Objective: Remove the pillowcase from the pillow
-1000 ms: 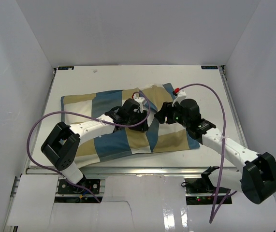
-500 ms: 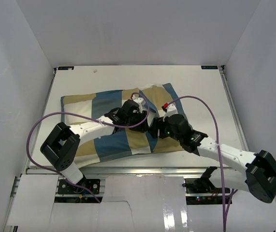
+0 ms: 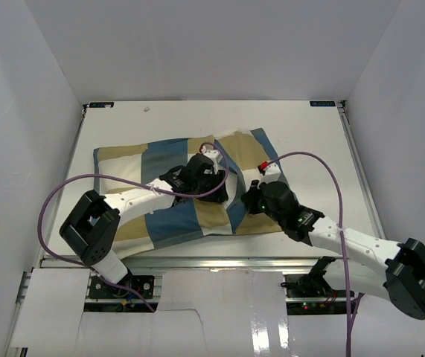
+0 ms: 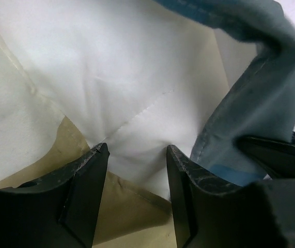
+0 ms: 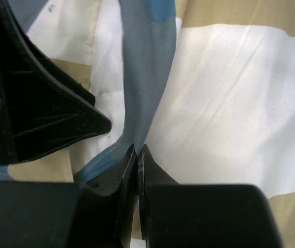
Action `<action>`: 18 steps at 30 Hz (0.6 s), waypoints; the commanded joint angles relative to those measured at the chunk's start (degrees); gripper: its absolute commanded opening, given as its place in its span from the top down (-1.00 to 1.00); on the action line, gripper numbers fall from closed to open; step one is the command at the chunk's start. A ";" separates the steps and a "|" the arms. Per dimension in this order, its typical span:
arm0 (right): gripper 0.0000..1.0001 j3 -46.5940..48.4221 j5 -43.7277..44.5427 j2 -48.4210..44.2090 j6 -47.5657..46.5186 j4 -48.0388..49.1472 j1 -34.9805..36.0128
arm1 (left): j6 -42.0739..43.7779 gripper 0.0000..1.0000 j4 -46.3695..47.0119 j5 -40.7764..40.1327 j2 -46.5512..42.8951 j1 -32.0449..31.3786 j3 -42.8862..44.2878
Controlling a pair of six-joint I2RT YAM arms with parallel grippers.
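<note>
Looking down from above, with 6 o'clock at the near edge, there are two arms. The left arm point(image 3: 134, 197) starts at 7 o'clock and the right arm point(image 3: 353, 242) starts at 5 o'clock. Both reach in to the middle of the table point(image 3: 309, 134). There are two purple cables, one cable point(image 3: 56, 197) looping off the left arm and one cable point(image 3: 331, 178) looping off the right arm.

There are two grippers, and they meet close together near the middle. The right gripper point(image 5: 138, 152) is pinched tight. It has a thin blue fold of the pillowcase point(image 3: 167, 219) between its tips, and the fold stands up from them toward 12 o'clock in its own camera. The left gripper point(image 4: 135, 155) is about half open. Nothing is squeezed between its two black fingers point(image 4: 88, 186). Their tips rest on white cloth.

There is one pillowcase, with blue, tan and cream squares. It lies across the table from 9 o'clock to 3 o'clock, a bit closer to the near edge. There is one pillow point(image 4: 126, 67). It is inside the pillowcase, and only a white patch of it shows in the left wrist camera.

From above, the two arms and grippers cover the middle of the pillowcase. In the left wrist camera a lifted blue flap at 3 o'clock hides what is behind it. In the right wrist camera a black finger of the left gripper fills the 9 o'clock side.

Farthest away, plain white walls point(image 3: 212, 44) stand on three sides of the table.
</note>
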 commanded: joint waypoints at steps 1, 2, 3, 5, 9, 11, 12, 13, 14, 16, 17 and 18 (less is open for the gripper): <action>0.85 -2.22 1.81 -5.80 0.31 2.86 0.17 | 0.71 -0.20 -3.04 -0.83 -3.28 -0.24 3.89; 0.85 -3.09 2.16 -6.79 0.31 3.30 0.17 | 0.88 -0.21 -3.13 -0.13 -3.28 -0.42 4.68; 0.85 -4.67 2.86 -8.71 0.39 3.74 0.26 | 0.97 -0.22 -3.21 0.57 -3.20 -0.68 6.08; 0.85 -6.17 3.82 -10.39 0.66 5.06 0.17 | 1.23 -0.23 -3.65 0.76 -2.41 -1.56 7.23; 0.85 -7.58 4.53 -12.15 0.92 5.51 0.17 | 1.94 -0.23 -5.23 -0.29 -0.74 -2.79 9.52; 0.85 -7.50 4.36 -12.24 1.10 5.51 0.09 | 2.11 -0.23 -5.85 -1.44 0.58 -3.58 10.31; 0.85 -7.58 4.53 -12.42 1.19 5.51 0.09 | 2.03 -0.23 -5.76 -1.35 0.93 -3.84 10.48; 0.85 -7.84 4.71 -12.59 1.53 5.77 0.09 | 2.11 -0.23 -5.76 -1.09 1.81 -4.02 10.75; 0.85 -8.02 4.80 -12.77 1.63 5.86 0.17 | 1.94 -0.24 -5.85 -0.74 2.34 -4.55 10.92; 0.85 -8.63 5.06 -13.38 2.06 6.29 0.09 | 1.76 -0.23 -5.85 -1.00 3.91 -5.51 11.19; 0.85 -8.73 5.15 -13.56 2.15 6.38 0.09 | 1.33 -0.23 -5.85 -1.17 4.45 -5.87 11.19; 0.85 -8.81 5.41 -13.91 2.15 6.38 0.09 | 1.06 -0.23 -5.94 -1.44 4.97 -6.22 11.10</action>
